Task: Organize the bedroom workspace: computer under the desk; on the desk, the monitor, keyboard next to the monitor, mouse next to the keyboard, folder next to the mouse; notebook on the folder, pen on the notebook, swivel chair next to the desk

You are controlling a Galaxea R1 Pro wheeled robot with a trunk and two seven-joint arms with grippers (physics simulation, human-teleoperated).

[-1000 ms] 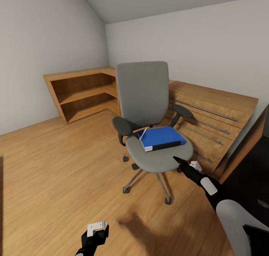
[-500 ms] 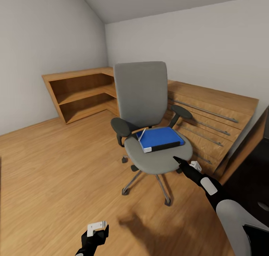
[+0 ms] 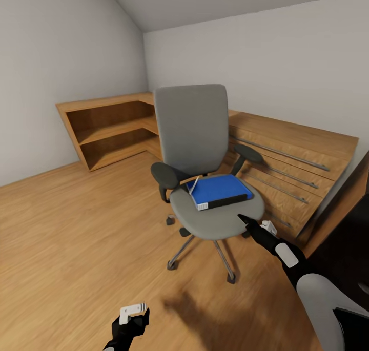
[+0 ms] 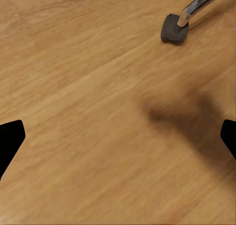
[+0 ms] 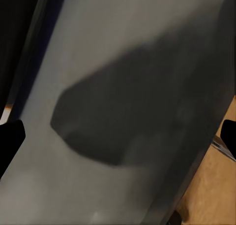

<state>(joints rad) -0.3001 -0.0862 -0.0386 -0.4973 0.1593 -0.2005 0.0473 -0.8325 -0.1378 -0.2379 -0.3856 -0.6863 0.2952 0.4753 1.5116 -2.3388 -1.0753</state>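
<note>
View panned slightly right; swivel chair (image 3: 205, 161) w/ folder (image 3: 220, 189) unchanged, both arms' fingers wide.

The swivel chair (image 3: 197, 136) is grey with black armrests; the folder (image 3: 220, 189) is bright blue, white at its page edge. The floor (image 3: 77, 228) is warm, grained wood; the walls (image 3: 61, 48) pale grey.
</note>
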